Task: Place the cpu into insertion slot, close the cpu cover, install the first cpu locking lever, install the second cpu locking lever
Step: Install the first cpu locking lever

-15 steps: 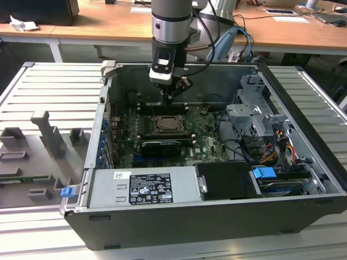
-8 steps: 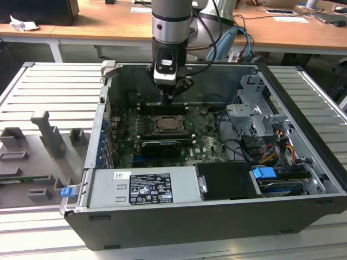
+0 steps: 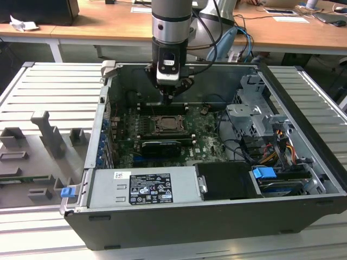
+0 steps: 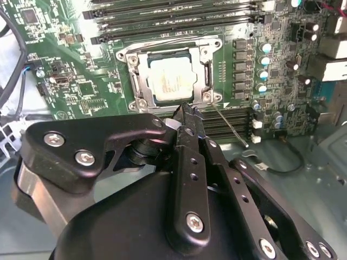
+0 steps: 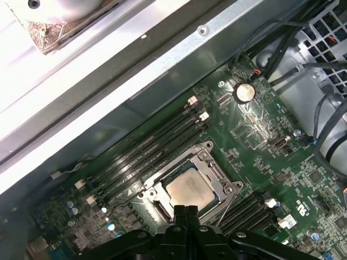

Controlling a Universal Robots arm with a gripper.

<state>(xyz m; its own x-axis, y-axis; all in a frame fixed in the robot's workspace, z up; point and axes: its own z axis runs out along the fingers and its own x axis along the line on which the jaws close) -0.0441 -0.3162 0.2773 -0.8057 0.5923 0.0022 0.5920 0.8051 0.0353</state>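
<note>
Second wrist view: cpu [image 4: 172, 81] just beside gripper [image 4: 187, 110]

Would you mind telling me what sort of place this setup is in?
Probably a robotics lab or workshop: an open computer case sits on a ribbed aluminium table under a robot arm, with wooden desks behind.

Cpu [image 4: 172, 81] in insertion slot [image 3: 157, 127], cpu cover [image 4: 209, 67] down around it. Memory slots [image 5: 152, 154] flank insertion slot on two sides. Long card [image 3: 160, 147] just beside insertion slot; power supply box [image 3: 143, 187] beyond card. Drive cage [image 3: 255, 116] toward exterior view's right of insertion slot. Gripper [image 3: 168, 99] above insertion slot's edge.
</note>
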